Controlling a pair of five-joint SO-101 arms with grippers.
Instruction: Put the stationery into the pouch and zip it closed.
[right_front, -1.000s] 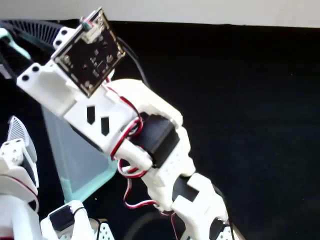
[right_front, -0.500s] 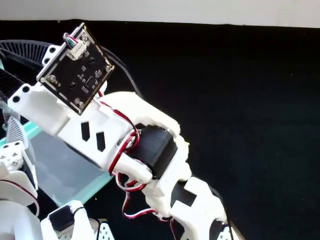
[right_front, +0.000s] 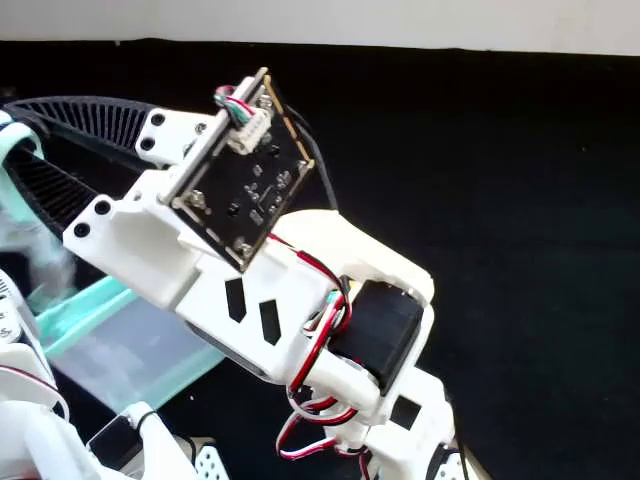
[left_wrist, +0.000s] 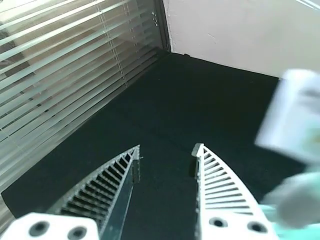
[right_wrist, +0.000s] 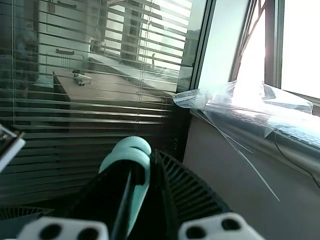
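Jaws of my right gripper (right_wrist: 144, 159) pinch the teal rim of the translucent teal-edged plastic pouch (right_front: 120, 338), held above the black counter (right_front: 520, 220). Left gripper (left_wrist: 167, 150) jaws spread, empty, pouch just beside them, I reckon.

The translucent pouch (right_front: 130, 345), mint-green trimmed, hangs tilted at left.

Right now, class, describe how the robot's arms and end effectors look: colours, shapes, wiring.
White plastic shells, a black motor, red, white and black cables, a dark circuit board. Right end effector: black ribbed fingers. Left end effector: pale, tapering ribbed fingers.
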